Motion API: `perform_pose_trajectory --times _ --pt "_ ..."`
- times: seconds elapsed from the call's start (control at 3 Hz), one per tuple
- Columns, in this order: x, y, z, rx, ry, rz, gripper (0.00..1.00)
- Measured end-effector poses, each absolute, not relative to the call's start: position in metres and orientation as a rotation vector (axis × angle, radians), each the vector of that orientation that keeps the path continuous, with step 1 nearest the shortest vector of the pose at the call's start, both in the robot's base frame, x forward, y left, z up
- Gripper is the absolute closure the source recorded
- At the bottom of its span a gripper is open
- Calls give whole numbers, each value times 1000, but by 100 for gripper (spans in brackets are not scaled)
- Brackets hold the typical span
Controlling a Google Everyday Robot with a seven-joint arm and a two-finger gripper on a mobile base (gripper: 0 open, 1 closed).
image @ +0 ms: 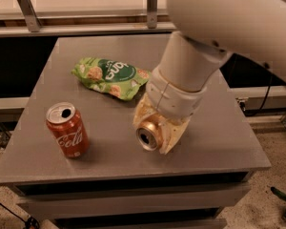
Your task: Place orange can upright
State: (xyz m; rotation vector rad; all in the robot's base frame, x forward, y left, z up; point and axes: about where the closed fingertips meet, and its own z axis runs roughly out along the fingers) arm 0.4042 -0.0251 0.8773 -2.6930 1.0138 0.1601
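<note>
The orange can [149, 133] is held on its side between my gripper's cream fingers, its silver top and opening facing the camera, just above the grey table [214, 132] right of centre. My gripper [157, 130] is shut on the can, under the big white arm that comes down from the upper right. Most of the can's body is hidden by the fingers [174, 132].
A red cola can [67, 130] stands upright at the front left of the table. A green snack bag [112, 77] lies behind the gripper, towards the middle back. The table's front edge is close below the gripper. A metal rail runs behind the table.
</note>
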Motion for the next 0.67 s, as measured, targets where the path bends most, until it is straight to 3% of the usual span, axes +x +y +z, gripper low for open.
perform_pose_trajectory --times 0.67 --pt "442 -88 867 -2154 1294 505 100"
